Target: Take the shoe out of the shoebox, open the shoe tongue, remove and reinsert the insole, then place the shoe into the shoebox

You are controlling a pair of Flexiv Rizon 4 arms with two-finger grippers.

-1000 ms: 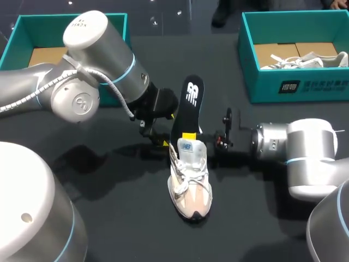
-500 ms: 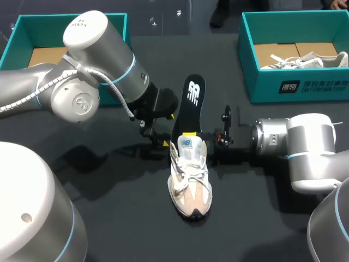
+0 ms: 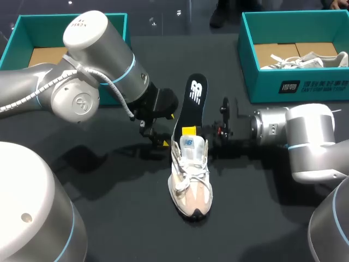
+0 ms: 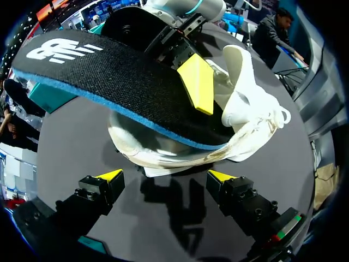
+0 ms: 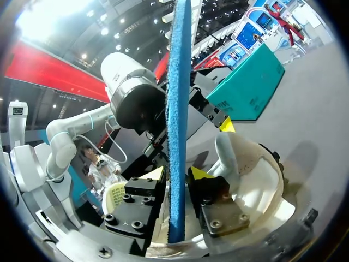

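At the far left of my dark table [image 3: 109, 218] stands a teal shoebox [image 3: 15, 33] with a brown cardboard floor showing inside; my left arm [image 3: 82, 82] comes in past it toward the middle; the left gripper [image 3: 158, 139] sits low, just left of the sneaker's heel end, and in its wrist view the left gripper [image 4: 169, 177] has its yellow-tipped fingers spread wide with only table between them, the heel lying just ahead and untouched.

The sneaker [image 3: 190, 174], white with a pale pink toe, rests upright on its sole at the table's middle, toe toward the near edge, outside both boxes; its tongue [image 3: 188, 146] stands up behind the laces; the black insole [image 3: 192, 103], blue underneath, rises tilted out of the sneaker's opening, its free end pointing up and away to the far side, its lower end down in the shoe.

My right gripper [image 3: 192, 132] reaches in from the right and is open loosely around the insole just above the opening; in its wrist view the right gripper [image 5: 175, 177] shows one finger on each side of the edge-on insole [image 5: 177, 109], not pressed to it.

At the far right a second teal shoebox [image 3: 294, 87] holds another white sneaker [image 3: 305, 61].
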